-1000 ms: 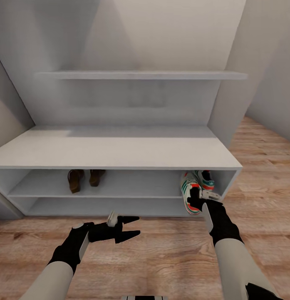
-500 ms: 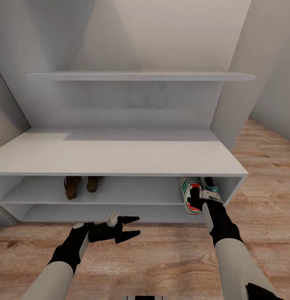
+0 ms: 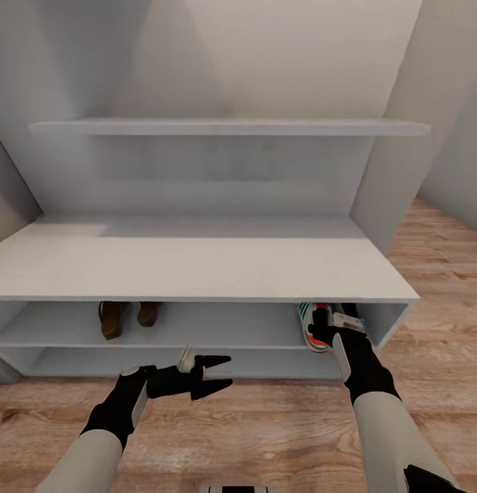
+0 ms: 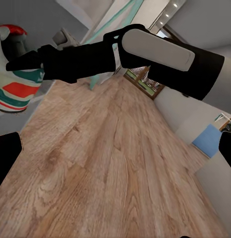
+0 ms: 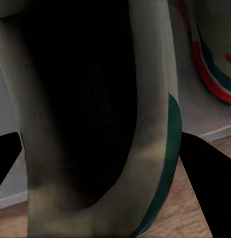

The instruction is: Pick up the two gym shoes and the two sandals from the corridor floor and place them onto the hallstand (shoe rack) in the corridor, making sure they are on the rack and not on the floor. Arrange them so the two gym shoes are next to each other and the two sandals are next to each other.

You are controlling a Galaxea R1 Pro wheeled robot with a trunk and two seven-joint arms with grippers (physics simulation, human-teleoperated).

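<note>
A white gym shoe [image 3: 312, 327] with green stripes is held at the right end of the hallstand's [image 3: 197, 270] upper open shelf, its heel out over the shelf's front edge, with the right gripper [image 3: 324, 330] holding it from the corridor side. The right wrist view looks straight down into the shoe's dark opening [image 5: 90, 114], one black finger [image 5: 207, 173] on each side of the collar. The second gym shoe [image 5: 214, 59] stands just beside the first on the same shelf, nearer the rack's right wall. Toward the left end of that shelf, well apart from the sneakers, the two sandals [image 3: 127, 316] rest side by side. The left gripper [image 3: 214, 375] hovers above the corridor floor [image 3: 265, 424] in front of the rack's middle, fingers apart and holding nothing.
</note>
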